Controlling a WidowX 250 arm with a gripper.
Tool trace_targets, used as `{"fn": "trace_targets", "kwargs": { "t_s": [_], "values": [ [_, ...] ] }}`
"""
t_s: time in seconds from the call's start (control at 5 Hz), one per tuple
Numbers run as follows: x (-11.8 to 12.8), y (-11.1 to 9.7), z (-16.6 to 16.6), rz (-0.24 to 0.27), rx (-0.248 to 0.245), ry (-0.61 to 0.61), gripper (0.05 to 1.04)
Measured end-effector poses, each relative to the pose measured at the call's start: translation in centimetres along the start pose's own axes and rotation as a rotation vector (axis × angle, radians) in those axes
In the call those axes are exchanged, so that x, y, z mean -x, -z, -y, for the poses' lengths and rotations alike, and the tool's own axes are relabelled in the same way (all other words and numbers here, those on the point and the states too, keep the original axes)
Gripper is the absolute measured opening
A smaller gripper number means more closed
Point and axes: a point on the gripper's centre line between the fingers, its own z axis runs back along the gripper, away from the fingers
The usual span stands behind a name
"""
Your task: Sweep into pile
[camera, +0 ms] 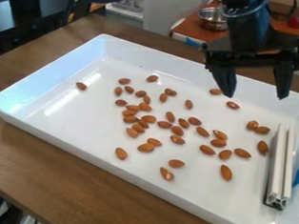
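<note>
I have my gripper (254, 96) wide open at two o'clock over the white tray (81, 124), where almonds (146, 147) lie spread around the middle and a metal bar (278, 165) sits near four o'clock.

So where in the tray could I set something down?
Bare: the left end of the tray, around one lone almond, and a smaller patch left of the metal bar's near end. Crowded: the middle, where most almonds lie.
</note>
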Motion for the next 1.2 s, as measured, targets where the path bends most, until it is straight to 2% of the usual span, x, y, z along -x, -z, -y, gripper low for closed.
{"fn": "trace_targets", "kwargs": {
  "t_s": [0.2, 0.6, 1.2],
  "values": [
    [1.3, 1.7, -1.0, -0.060, -0.032, -0.014, 1.000],
    [2.8, 3.0, -0.4, -0.113, -0.081, -0.015, 1.000],
    [3.9, 4.3, 0.8, -0.127, -0.118, -0.020, 1.000]
  ]
}}
